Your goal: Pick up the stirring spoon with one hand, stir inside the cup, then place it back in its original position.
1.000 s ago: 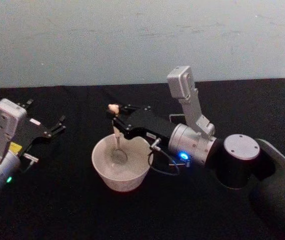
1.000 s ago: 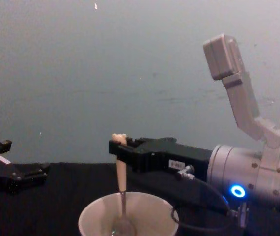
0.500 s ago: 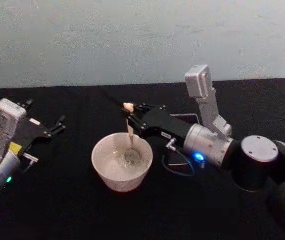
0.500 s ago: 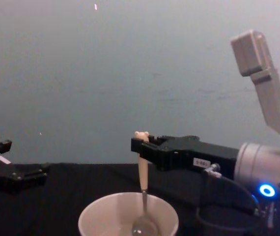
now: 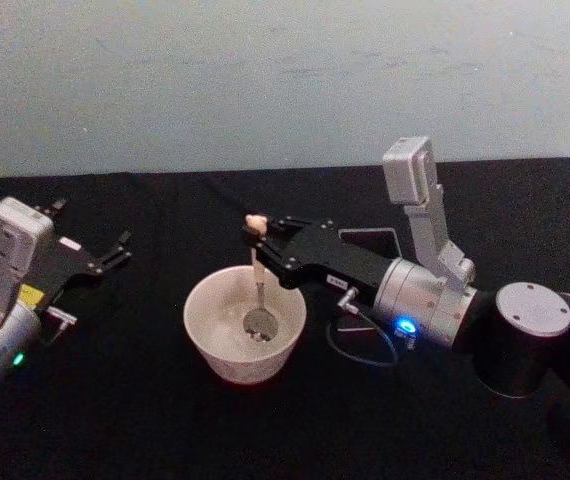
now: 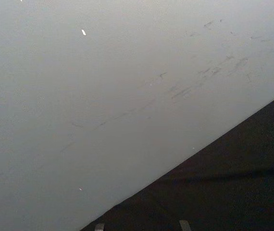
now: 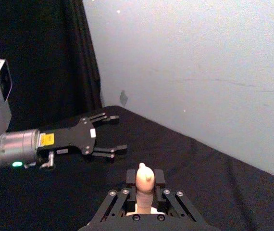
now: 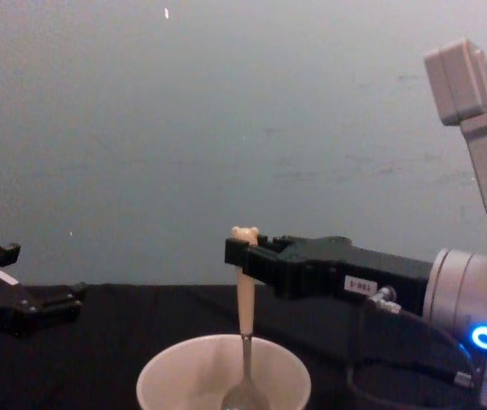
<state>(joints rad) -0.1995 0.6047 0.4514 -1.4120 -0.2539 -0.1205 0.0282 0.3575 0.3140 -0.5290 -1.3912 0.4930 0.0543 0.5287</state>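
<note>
The cream-white cup stands on the black table in front of me, and its rim shows low in the chest view. The stirring spoon stands almost upright in it, with its metal bowl down inside. Its beige handle and bear head rise above the rim. My right gripper reaches in from the right and is shut on the handle just under the bear head. The dark holder is mostly hidden behind the right arm. My left gripper rests open at the far left, apart from the cup.
Black cloth covers the table, and a pale wall rises behind its far edge. The right arm's body and a loose cable lie right of the cup. Bare cloth lies between the cup and the left gripper.
The right gripper has carried the spoon from near the cup's middle a little to the right, then slightly back toward the middle. The spoon's bowl stayed inside the cup. The left arm has not moved.
</note>
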